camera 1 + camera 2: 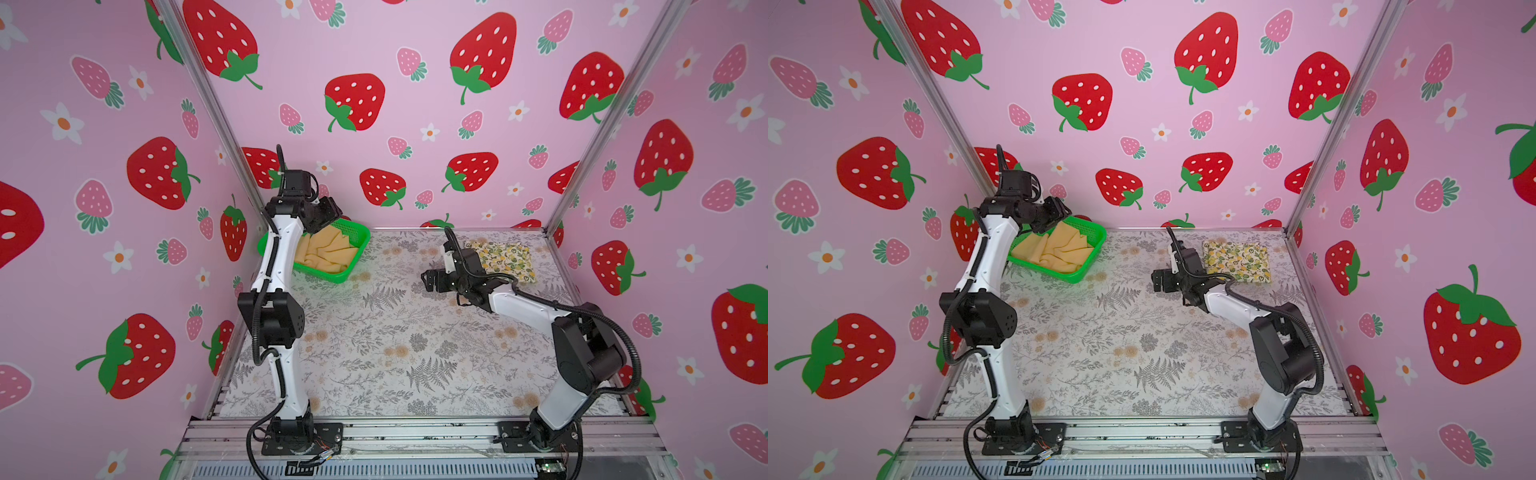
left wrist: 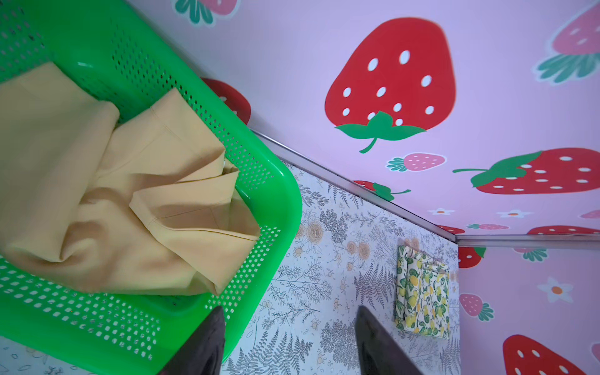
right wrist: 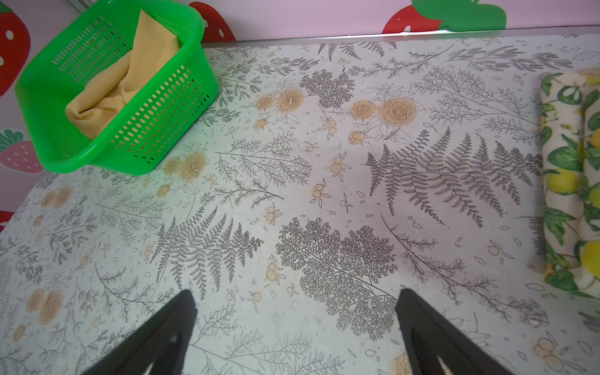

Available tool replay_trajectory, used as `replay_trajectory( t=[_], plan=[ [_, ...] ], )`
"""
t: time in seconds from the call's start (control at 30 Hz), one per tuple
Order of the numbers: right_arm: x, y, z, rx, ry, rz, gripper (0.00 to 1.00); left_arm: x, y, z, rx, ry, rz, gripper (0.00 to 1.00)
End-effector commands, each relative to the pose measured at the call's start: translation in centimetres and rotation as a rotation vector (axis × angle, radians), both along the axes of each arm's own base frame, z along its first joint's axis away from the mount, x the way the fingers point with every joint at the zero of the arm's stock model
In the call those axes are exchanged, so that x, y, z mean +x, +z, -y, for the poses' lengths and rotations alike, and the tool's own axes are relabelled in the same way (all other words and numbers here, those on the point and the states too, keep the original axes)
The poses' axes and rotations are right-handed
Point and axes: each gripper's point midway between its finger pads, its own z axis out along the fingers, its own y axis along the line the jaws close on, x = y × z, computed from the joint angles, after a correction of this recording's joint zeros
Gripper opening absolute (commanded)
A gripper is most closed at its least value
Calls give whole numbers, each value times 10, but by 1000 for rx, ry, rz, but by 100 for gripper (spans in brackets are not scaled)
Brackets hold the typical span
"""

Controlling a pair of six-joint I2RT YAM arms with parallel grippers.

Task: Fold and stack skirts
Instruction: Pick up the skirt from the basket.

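While left fingers (image 2: 207, 344) gape, mustard skirt (image 2: 113, 201) lies clear.

We find the basket (image 1: 332, 275) at the far left of the surface (image 1: 374, 332), close to the far left corner of the walls. The loose skirt (image 1: 328, 251) lies bunched inside it, one edge leaning up against the basket's far side. The folded skirt (image 1: 509, 259) lies flat on the surface at the far right, well apart from the basket.

The left arm (image 1: 270, 316) stands at the near edge on the left, and its end hangs over the basket's right part. The right arm (image 1: 582, 345) stands at the near edge on the right, and its end is above the surface, just left of the folded skirt, between that skirt and the basket.
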Motion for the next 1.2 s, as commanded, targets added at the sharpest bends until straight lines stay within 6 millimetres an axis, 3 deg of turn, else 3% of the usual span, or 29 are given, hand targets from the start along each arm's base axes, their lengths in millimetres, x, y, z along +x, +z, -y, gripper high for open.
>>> replay_trajectory(
  t=[0.0, 0.2, 0.23, 0.4, 0.7, 1.0, 1.03, 1.07, 1.17],
  plan=[
    [-1, -1, -2, -7, 7, -3, 100, 0, -65, -6, 44, -10, -170, 76],
    [-5, -9, 1, -18, 5, -16, 100, 2, -128, -15, 117, -15, -312, 89],
    [-6, -12, 2, -20, 5, -20, 100, 2, -136, -18, 129, -13, -329, 100],
    [-8, -16, 2, -17, 5, -30, 100, -1, -164, -22, 176, -19, -404, 99],
    [-7, -16, -5, 8, 22, -42, 100, -11, -184, -41, 381, -1, -490, 99],
    [-9, -18, -7, 25, 27, -51, 100, -18, -212, -39, 488, -38, -554, 99],
    [-10, -19, -7, 24, 28, -53, 100, -18, -211, -38, 496, -42, -553, 98],
    [-10, -18, -7, 26, 29, -53, 100, -21, -227, -38, 507, -54, -584, 95],
    [-12, -20, -7, 27, 31, -57, 100, -24, -240, -34, 514, -80, -609, 79]
  ],
)
